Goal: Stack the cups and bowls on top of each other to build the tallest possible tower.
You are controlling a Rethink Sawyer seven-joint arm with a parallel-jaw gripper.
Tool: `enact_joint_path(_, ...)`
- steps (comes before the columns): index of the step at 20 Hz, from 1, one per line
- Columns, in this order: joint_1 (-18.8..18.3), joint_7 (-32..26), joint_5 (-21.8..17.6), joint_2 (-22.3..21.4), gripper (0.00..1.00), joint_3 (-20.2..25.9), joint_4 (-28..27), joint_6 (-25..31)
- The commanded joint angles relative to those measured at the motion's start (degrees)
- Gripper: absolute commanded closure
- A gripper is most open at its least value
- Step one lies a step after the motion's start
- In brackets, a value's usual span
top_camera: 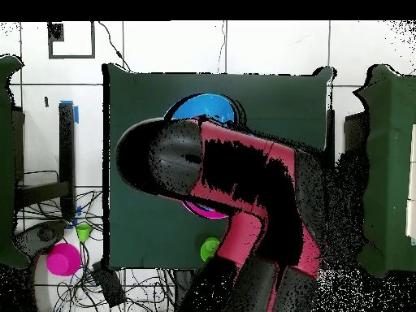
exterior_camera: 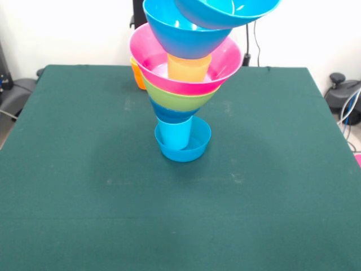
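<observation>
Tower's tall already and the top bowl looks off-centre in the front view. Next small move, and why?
Probably nudge the top blue bowl back toward the tower's centre before any release. In the front view it sits tilted and offset to the picture's right of the blue bowl below it, and the whole stack rests on one light blue cup in a small blue bowl. The gripper itself is not visible.

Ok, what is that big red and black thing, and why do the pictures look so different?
That is a robot arm, seen by a camera straight above. It covers most of the tower; the top blue bowl and part of a pink bowl peek out. The other picture is taken from across the green table. There you see the tower of cups and bowls: a light blue cup in a small blue bowl at the bottom, a pink bowl higher up. The arm's end effector is hidden, but it holds the top blue bowl.
</observation>
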Motion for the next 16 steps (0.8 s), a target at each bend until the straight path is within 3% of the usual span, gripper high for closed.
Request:
enact_joint_path(1, -1.70, -1.87, 0.01, -0.34, 1.00, 7.43, 8.24, -3.90)
enact_joint_path(16, -3.81, -2.86, -0.44, -1.65, 1.00, 9.09, 10.10, -5.10)
